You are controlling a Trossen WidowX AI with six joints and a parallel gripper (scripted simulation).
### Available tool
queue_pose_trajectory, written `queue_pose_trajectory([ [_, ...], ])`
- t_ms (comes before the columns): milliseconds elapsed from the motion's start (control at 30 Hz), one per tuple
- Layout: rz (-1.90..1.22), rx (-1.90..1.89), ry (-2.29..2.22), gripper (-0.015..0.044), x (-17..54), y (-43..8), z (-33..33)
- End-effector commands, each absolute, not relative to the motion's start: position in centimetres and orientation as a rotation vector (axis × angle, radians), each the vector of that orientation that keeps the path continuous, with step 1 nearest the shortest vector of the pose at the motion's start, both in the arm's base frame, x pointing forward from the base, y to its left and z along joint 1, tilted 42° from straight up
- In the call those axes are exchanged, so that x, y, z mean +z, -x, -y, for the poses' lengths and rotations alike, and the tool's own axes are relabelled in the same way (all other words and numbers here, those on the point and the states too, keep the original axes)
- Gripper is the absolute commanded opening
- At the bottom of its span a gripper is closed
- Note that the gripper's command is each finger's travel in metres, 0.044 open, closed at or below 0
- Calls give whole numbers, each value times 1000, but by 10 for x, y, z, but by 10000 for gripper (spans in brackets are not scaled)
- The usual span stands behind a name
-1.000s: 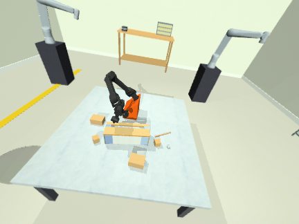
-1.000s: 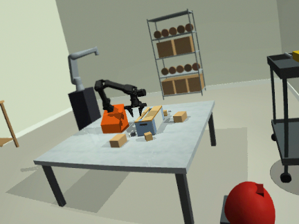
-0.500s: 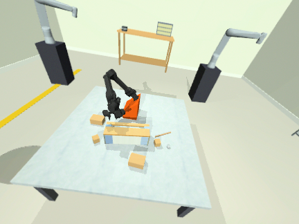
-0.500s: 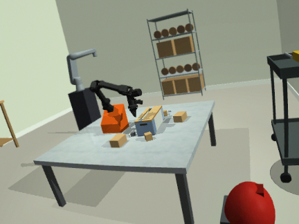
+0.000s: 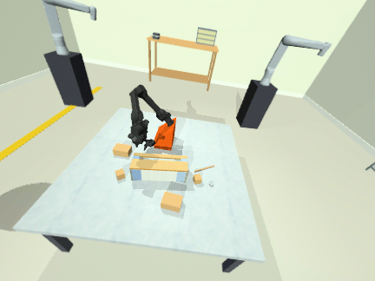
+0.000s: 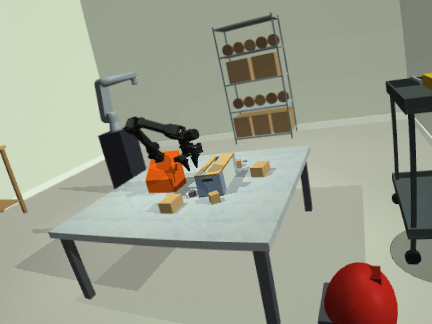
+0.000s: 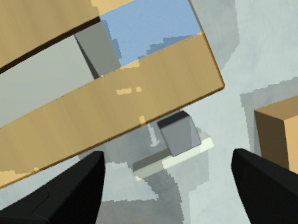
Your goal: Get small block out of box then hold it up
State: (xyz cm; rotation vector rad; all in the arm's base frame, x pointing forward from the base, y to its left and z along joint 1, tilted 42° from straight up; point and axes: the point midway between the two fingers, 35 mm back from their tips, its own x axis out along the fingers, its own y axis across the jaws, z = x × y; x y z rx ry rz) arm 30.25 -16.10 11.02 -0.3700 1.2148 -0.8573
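Note:
The box (image 5: 161, 165) (image 6: 212, 186) (image 7: 170, 95) has a wooden top with a long slot and blue parts at its ends. A small dark grey block (image 6: 192, 193) (image 7: 181, 136) is outside the box, close beside its long wooden edge. It stands against a pale strip (image 7: 192, 154) on the table. My gripper (image 5: 149, 146) (image 6: 192, 168) (image 7: 169, 159) is open and empty, pointing down above the table beside the box. In the wrist view the block shows between the two fingertips but farther off, below them. The block is hard to make out in the top view.
An orange bin-like object (image 5: 164, 139) (image 6: 165, 179) stands behind the box, near the arm. Wooden blocks (image 5: 122, 150) (image 6: 171, 203) (image 7: 276, 137) lie around the box, one close to the right finger's side. A thin stick (image 5: 204, 168) and a small pale piece (image 5: 211, 184) lie at the box's other end.

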Motion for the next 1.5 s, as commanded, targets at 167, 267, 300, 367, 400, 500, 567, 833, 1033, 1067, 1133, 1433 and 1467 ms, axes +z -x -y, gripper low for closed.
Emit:
queue_pose_trajectory([
  [167, -506, -1306, -758, 285, 118, -286, 169],
  [267, -393, -1346, -914, 285, 119, -285, 169],
  [300, -355, -1357, -965, 285, 120, -284, 170],
  [367, -278, -1378, -1069, 285, 121, -283, 170],
  [400, -239, -1388, -1121, 285, 122, -283, 170],
  [500, -117, -1407, -1282, 285, 124, -281, 171],
  [567, -37, -1419, -1385, 285, 125, -280, 171],
  [833, 298, -1433, -1795, 285, 130, -275, 172],
  [1033, 512, -1424, -2032, 285, 132, -274, 173],
  [1067, 512, -1424, -2032, 285, 132, -274, 173],
  [1133, 512, -1424, -2032, 285, 132, -274, 173],
  [1433, 512, -1424, -2032, 285, 132, -274, 173],
  [1467, 512, -1424, -2032, 285, 132, -274, 173],
])
